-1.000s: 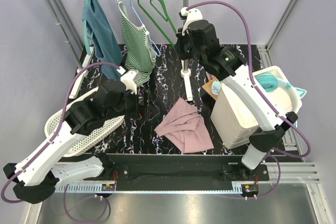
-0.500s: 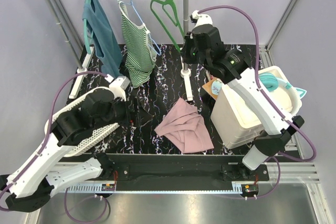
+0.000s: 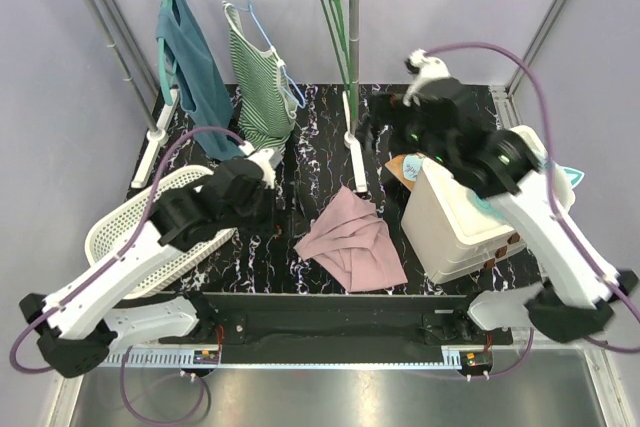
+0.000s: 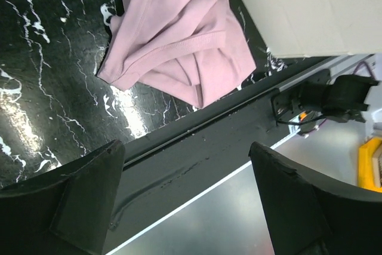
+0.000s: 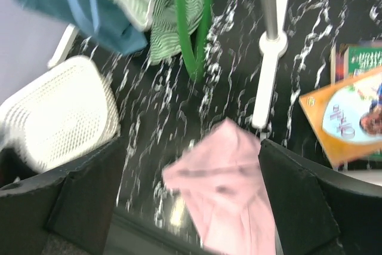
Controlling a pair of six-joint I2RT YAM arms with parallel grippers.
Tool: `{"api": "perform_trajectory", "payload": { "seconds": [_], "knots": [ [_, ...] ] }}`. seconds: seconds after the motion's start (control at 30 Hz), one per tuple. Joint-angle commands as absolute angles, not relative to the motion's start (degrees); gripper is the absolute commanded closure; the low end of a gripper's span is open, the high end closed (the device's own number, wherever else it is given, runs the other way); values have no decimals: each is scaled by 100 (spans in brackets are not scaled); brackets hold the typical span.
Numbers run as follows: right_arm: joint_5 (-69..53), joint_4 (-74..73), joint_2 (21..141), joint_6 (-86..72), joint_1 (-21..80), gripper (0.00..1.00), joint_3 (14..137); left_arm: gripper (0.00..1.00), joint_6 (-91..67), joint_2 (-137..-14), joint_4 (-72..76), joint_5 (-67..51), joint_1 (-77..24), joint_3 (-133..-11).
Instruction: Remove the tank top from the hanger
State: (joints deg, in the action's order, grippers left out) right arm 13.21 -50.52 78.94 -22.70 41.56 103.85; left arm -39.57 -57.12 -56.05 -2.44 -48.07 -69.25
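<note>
A pink tank top (image 3: 350,237) lies crumpled on the black marbled table, off any hanger. It also shows in the left wrist view (image 4: 179,34) and the right wrist view (image 5: 230,189). A bare green hanger (image 3: 335,17) hangs on the rail near the right post, and its lower part (image 5: 194,22) shows in the right wrist view. My right gripper (image 3: 372,135) is in the air to the right of the hanger, open and empty (image 5: 192,141). My left gripper (image 3: 283,209) hovers just left of the pink top, open and empty (image 4: 186,147).
A striped green top (image 3: 262,77) and a teal top (image 3: 190,57) hang on the rail. A white mesh basket (image 3: 115,232) sits at the left and a white bin (image 3: 455,222) at the right. A book (image 3: 405,167) lies beside the rack post's foot (image 3: 357,162).
My right gripper has opened, let go of the green hanger and drawn back to the right. The hanger now hangs straight on the rail. My left arm has shifted only slightly.
</note>
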Motion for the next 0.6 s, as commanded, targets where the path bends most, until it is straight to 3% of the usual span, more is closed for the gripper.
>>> {"api": "perform_trajectory", "payload": {
  "seconds": [0.0, 0.23, 0.57],
  "knots": [
    [686, -5317, 6401, -2355, 4140, 0, 9776, 10, -3946, -6177, -5353, -228, -5044, -7032],
    [878, -6326, 4546, -2865, 4140, 0, 9404, 9, -4025, -7864, -4924, -18, -5642, -7189],
    [1318, -7172, 3894, -3322, 4140, 0, 9580, 5, -3489, -10616, -3613, -18, -5959, -7594]
  ]
}}
